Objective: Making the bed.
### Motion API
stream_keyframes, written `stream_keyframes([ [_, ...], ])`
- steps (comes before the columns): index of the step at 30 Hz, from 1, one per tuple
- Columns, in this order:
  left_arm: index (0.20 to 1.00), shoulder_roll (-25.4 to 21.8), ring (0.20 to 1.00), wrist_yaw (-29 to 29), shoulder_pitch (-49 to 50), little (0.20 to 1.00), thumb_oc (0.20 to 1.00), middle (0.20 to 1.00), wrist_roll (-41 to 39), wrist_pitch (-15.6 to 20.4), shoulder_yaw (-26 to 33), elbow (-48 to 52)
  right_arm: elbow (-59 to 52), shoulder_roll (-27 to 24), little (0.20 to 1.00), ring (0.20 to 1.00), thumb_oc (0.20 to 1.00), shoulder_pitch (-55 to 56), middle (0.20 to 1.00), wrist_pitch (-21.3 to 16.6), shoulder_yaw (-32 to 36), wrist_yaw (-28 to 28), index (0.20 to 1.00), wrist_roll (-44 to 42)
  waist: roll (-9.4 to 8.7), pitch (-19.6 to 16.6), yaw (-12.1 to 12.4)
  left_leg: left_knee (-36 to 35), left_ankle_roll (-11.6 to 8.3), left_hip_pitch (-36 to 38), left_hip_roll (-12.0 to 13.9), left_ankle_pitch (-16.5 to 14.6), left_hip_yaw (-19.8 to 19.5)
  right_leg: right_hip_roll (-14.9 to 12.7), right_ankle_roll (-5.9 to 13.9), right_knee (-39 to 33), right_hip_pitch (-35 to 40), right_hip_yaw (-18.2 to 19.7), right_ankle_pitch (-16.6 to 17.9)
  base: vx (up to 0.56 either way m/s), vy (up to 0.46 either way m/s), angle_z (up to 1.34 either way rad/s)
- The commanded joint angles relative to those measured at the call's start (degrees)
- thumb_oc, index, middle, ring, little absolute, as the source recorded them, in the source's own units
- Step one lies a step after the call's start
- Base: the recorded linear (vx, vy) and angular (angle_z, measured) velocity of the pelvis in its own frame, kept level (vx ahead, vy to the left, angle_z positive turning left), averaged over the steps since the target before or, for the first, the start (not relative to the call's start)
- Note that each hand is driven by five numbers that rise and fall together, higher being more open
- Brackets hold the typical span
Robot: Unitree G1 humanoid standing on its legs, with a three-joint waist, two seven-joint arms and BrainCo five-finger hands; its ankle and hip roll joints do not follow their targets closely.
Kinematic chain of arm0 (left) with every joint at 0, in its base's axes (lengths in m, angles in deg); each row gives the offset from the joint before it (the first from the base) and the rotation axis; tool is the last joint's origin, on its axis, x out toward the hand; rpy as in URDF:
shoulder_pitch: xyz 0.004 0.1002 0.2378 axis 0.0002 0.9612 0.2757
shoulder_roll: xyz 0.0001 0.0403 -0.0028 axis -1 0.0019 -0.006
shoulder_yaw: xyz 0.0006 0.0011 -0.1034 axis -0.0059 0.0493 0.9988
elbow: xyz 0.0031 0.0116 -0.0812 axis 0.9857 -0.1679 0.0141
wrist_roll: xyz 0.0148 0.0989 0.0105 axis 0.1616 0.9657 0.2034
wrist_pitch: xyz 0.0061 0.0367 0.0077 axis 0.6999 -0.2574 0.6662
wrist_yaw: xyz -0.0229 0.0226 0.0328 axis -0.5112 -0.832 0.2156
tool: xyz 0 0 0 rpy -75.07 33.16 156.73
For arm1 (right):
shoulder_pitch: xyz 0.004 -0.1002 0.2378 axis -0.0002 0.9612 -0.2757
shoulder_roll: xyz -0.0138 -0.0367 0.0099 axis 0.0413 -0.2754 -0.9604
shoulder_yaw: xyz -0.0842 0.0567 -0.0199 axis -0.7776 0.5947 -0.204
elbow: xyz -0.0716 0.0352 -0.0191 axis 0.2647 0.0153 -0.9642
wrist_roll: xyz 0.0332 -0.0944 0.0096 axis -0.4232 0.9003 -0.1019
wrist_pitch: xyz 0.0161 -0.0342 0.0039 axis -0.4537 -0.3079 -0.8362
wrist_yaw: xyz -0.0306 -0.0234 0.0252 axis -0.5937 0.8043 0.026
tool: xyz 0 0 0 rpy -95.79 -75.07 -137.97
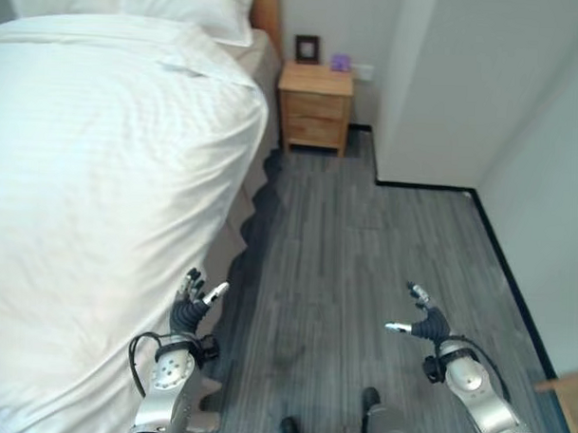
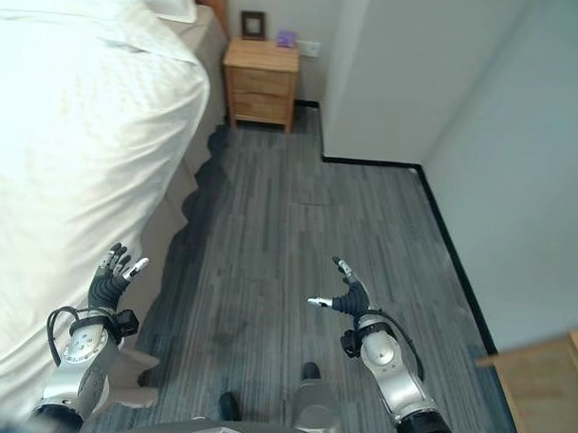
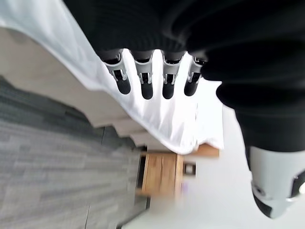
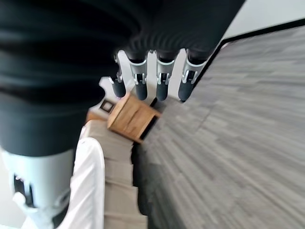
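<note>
A bed with a white duvet point(image 1: 101, 172) takes up the left side, and the duvet's edge hangs over the beige mattress side point(image 1: 233, 238). White pillows point(image 1: 187, 6) lie at the head. My left hand point(image 1: 189, 308) hovers just beside the hanging duvet edge, fingers straight and holding nothing; its fingers point(image 3: 145, 81) show against the white cloth in the left wrist view. My right hand point(image 1: 426, 324) floats open over the grey floor, apart from the bed, with its fingers point(image 4: 159, 81) relaxed.
A wooden nightstand point(image 1: 316, 105) stands by the head of the bed with a small picture frame point(image 1: 307, 48) and a purple object point(image 1: 340, 62) on top. A white wall corner point(image 1: 407, 107) juts in at the right. Grey plank floor point(image 1: 364, 248) runs alongside the bed.
</note>
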Motion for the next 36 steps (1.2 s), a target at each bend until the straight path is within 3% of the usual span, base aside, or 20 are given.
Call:
stream_keyframes([
  [1, 1.000, -0.9, 1.000, -1.1, -2.2, 1.000, 1.000, 1.000, 1.0, 2.9, 1.6, 3.8, -0.9, -0.7, 1.000, 1.000, 1.000, -5.1, 1.000, -2.8, 1.5, 1.0, 1.000, -1.8, -0.46, 1.5, -0.5, 0.8, -7.65, -0.2, 8.1, 2.5, 4.7, -1.0, 2.41, -3.2, 7.3, -2.5, -0.4, 0.14, -0.112, 0.09],
  [3, 1.000, 0.4, 1.000, -1.4, -1.1, 1.000, 1.000, 1.000, 0.5, 3.1, 1.8, 4.3, -0.7, -1.8, 1.000, 1.000, 1.000, -5.0, 1.000, -2.6, 1.6, 0.9, 1.000, -1.0, -0.22, 0.1, 0.1, 1.2, -7.99, 1.3, 8.5, 1.8, 5.4, -0.6, 2.09, -5.8, 10.1, -2.8, -0.2, 0.15, -0.090, -0.15],
  [4, 1.000, 5.2, 1.000, -1.3, 2.0, 1.000, 1.000, 1.000, 11.3, -2.8, 1.0, -5.8, 11.5, 3.8, 1.000, 1.000, 1.000, 3.8, 1.000, 2.1, 10.4, -0.5, 1.000, -8.1, 0.26, -1.1, 7.3, 1.4, -9.52, 0.3, 10.6, 0.2, 0.4, -8.0, 7.20, -6.0, 11.3, -11.6, 1.5, 0.02, -0.137, -0.02],
  [7, 1.000, 5.4, 1.000, 0.7, -0.1, 1.000, 1.000, 1.000, 12.6, -2.2, 0.0, -5.7, 10.2, 2.6, 1.000, 1.000, 1.000, 0.7, 1.000, 1.3, 8.3, 0.7, 1.000, -6.4, 0.45, -1.1, 7.7, 1.6, -11.19, -0.6, 12.6, 1.9, -0.7, -5.0, 5.38, -6.5, 11.7, -10.7, -0.4, 0.00, -0.235, 0.05],
  [8, 1.000, 5.0, 1.000, 1.4, -1.4, 1.000, 1.000, 1.000, 12.5, -2.0, -0.9, -5.1, 8.1, 1.4, 1.000, 1.000, 1.000, -0.4, 1.000, 0.6, 7.4, 1.2, 1.000, -6.3, 0.24, -0.2, 8.1, 8.0, -11.94, -3.6, 14.4, 2.9, -1.5, -3.4, 3.71, -7.3, 13.1, -11.2, -2.0, 0.01, -0.275, 0.16],
  [11, 1.000, 4.8, 1.000, 2.3, -4.1, 1.000, 1.000, 1.000, 10.6, -1.0, -2.4, -4.3, 3.0, -2.4, 1.000, 1.000, 1.000, -1.8, 1.000, -1.2, 7.3, 2.6, 1.000, -5.5, -0.94, 3.4, 9.9, 28.4, -15.21, -15.9, 17.3, 12.8, -5.8, -2.2, 0.15, -8.3, 16.6, -13.4, -3.3, -0.01, -0.278, 0.55],
  [12, 1.000, 4.6, 1.000, 2.7, -4.3, 1.000, 1.000, 1.000, 10.9, -0.6, -2.9, -3.9, 2.3, -3.5, 1.000, 1.000, 1.000, -2.2, 1.000, -1.6, 8.0, 3.3, 1.000, -5.6, -2.29, 4.3, 10.3, 34.2, -15.33, -19.3, 17.3, 13.5, -5.4, -2.6, -0.67, -8.5, 17.3, -14.0, -3.4, 0.09, -0.260, 0.58],
  [14, 1.000, 3.8, 1.000, 3.5, -3.5, 1.000, 1.000, 1.000, 11.8, -0.2, -2.4, -3.5, 0.3, -4.3, 1.000, 1.000, 1.000, -3.3, 1.000, -2.3, 9.2, 3.7, 1.000, -6.8, -3.06, 4.5, 11.2, 37.2, -13.59, -24.3, 14.9, 8.6, -3.7, -2.3, -0.91, -9.2, 18.2, -13.8, -4.4, 0.21, -0.159, 0.21],
  [16, 1.000, 3.3, 1.000, 3.7, -2.3, 1.000, 1.000, 1.000, 12.6, 0.1, -1.3, -2.9, -0.9, -4.7, 1.000, 1.000, 1.000, -3.8, 1.000, -3.0, 10.0, 3.9, 1.000, -6.5, -2.96, 3.3, 11.9, 31.3, -12.22, -26.9, 13.3, 7.5, -0.9, -1.0, -0.31, -9.8, 18.6, -12.8, -5.7, 0.39, 0.051, -0.16],
  [17, 1.000, 2.6, 1.000, 3.4, -1.6, 1.000, 1.000, 1.000, 13.2, 0.1, -0.1, -1.8, -1.9, -5.3, 1.000, 1.000, 1.000, -3.7, 1.000, -3.5, 10.6, 3.6, 1.000, -6.4, -1.65, 2.0, 12.5, 21.1, -12.20, -26.4, 15.0, 8.8, 3.3, 0.4, 1.02, -10.0, 19.9, -12.7, -7.9, 0.42, 0.124, -0.41],
  [19, 1.000, 2.2, 1.000, 3.4, -1.0, 1.000, 1.000, 1.000, 13.3, 0.2, 0.6, -0.5, -2.1, -5.8, 1.000, 1.000, 1.000, -3.8, 1.000, -3.7, 10.8, 3.8, 1.000, -6.0, -0.97, 1.5, 13.5, 14.5, -12.35, -25.8, 15.3, 10.9, 5.0, 0.6, 1.88, -10.0, 21.3, -12.5, -9.1, 0.38, 0.126, -0.25],
  [20, 1.000, 2.3, 1.000, 3.4, -0.8, 1.000, 1.000, 1.000, 13.3, 0.2, 0.6, -0.3, -2.0, -5.8, 1.000, 1.000, 1.000, -3.7, 1.000, -3.7, 10.7, 3.8, 1.000, -5.9, -1.10, 1.5, 13.6, 13.3, -12.44, -25.1, 15.0, 11.4, 5.3, 0.4, 1.89, -10.0, 21.4, -12.4, -9.2, 0.46, 0.175, 0.15],
  [23, 1.000, 2.2, 1.000, 3.2, -0.1, 1.000, 1.000, 1.000, 13.4, 1.0, 1.6, 3.4, -3.8, -7.0, 1.000, 1.000, 1.000, -3.5, 1.000, -4.1, 11.2, 2.8, 1.000, -4.2, 0.33, -0.8, 15.6, 3.0, -13.32, -24.2, 16.6, 15.0, 3.3, -2.3, 6.80, -10.0, 27.3, -12.5, -10.3, 0.74, 0.302, -0.61],
  [26, 1.000, 1.6, 1.000, 2.7, 0.6, 1.000, 1.000, 1.000, 12.7, 1.4, 1.5, 4.8, -5.4, -5.7, 1.000, 1.000, 1.000, -2.0, 1.000, -4.4, 11.1, 2.3, 1.000, -3.3, -0.46, -1.7, 16.6, 2.5, -12.36, -21.5, 15.4, 15.8, 1.8, -5.6, 7.49, -3.6, 27.8, -11.1, -7.5, 0.53, 0.210, -0.65],
  [27, 1.000, 0.7, 1.000, 2.5, -0.2, 1.000, 1.000, 1.000, 13.1, 0.9, 0.6, 4.5, -5.5, -4.1, 1.000, 1.000, 1.000, -1.1, 1.000, -4.6, 10.5, 2.2, 1.000, -2.2, -1.09, -0.5, 15.5, 2.7, -9.90, -16.8, 14.2, 13.8, 2.8, -10.0, 7.49, 12.2, 22.7, -9.8, 6.1, 0.47, 0.272, -1.07],
  [29, 1.000, -0.6, 1.000, 2.0, -1.1, 1.000, 1.000, 1.000, 13.3, 0.2, -0.5, 3.8, -5.7, -2.7, 1.000, 1.000, 1.000, -1.4, 1.000, -4.3, 9.3, 2.1, 1.000, -2.2, 0.69, 1.2, 13.3, 1.8, -7.16, -11.8, 13.3, 10.8, 2.8, -10.4, 7.49, 27.1, 14.2, -5.5, 13.1, 0.45, 0.369, -0.85],
  [30, 1.000, -0.6, 1.000, 2.0, -1.2, 1.000, 1.000, 1.000, 13.3, 0.2, -0.5, 3.8, -5.7, -2.7, 1.000, 1.000, 1.000, -1.4, 1.000, -4.3, 9.3, 2.1, 1.000, -2.2, 0.74, 1.1, 13.4, 1.8, -7.16, -11.8, 13.4, 10.8, 2.9, -10.3, 7.49, 27.2, 14.0, -5.4, 13.1, 0.56, 0.310, 0.06],
  [32, 1.000, -1.5, 1.000, 1.5, -1.4, 1.000, 1.000, 1.000, 13.4, 0.0, -0.9, 3.7, -6.2, -1.8, 1.000, 1.000, 1.000, -1.6, 1.000, -4.4, 8.8, 1.9, 1.000, -2.7, 1.57, 2.4, 10.5, 0.6, -6.27, -7.4, 12.5, 7.7, 1.7, -11.2, 7.49, 30.5, 6.3, -8.9, 10.2, 0.69, 0.227, 0.49],
  [35, 1.000, -1.3, 1.000, 0.2, -2.0, 1.000, 1.000, 1.000, 12.3, 0.0, -1.5, 4.7, -7.9, -2.0, 1.000, 1.000, 1.000, -0.1, 1.000, -4.5, 10.0, 1.7, 1.000, -3.5, 0.16, 3.5, 7.0, 0.2, -7.93, -3.1, 10.4, 4.0, -0.1, -7.5, 6.55, 17.7, 1.2, -14.9, 2.4, 0.55, 0.036, 0.19],
  [36, 1.000, -1.3, 1.000, 0.2, -1.9, 1.000, 1.000, 1.000, 12.3, 0.0, -1.5, 4.7, -7.9, -2.0, 1.000, 1.000, 1.000, 0.0, 1.000, -4.5, 10.0, 1.7, 1.000, -3.5, 0.32, 3.5, 6.7, 0.2, -7.96, -3.2, 10.6, 4.2, -0.4, -7.3, 6.49, 17.1, 1.6, -15.4, 2.7, 0.65, -0.120, 0.77],
])
